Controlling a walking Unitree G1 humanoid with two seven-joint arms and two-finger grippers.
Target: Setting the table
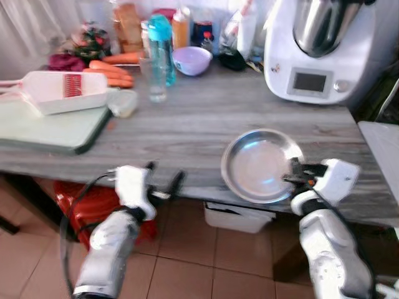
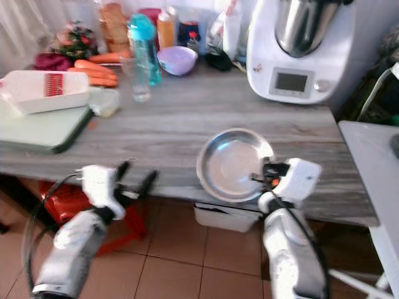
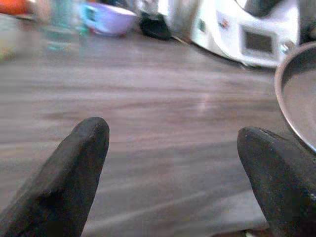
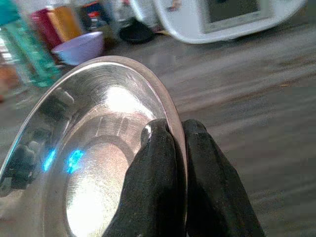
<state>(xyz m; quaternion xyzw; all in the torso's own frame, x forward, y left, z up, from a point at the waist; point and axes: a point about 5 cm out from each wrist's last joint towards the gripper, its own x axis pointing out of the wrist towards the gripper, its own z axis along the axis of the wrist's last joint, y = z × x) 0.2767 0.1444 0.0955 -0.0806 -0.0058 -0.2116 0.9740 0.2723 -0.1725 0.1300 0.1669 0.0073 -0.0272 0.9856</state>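
Right wrist view: right gripper (image 4: 175,131) pinches the rim of the round steel plate (image 4: 94,148); this thin edge-grip may slip. Left gripper (image 1: 163,182) hangs open, empty.

Right gripper (image 1: 298,175) pinches rim of steel plate (image 1: 259,165) at table (image 1: 187,124) front edge; left gripper (image 1: 163,184) open, near edge.

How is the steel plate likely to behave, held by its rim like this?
The steel plate looks rigid and thin, so probably light. Its polished surface and the right end effector pinching just one edge suggest it could slip or swivel. It overhangs the counter edge, so it might tip off if released there.
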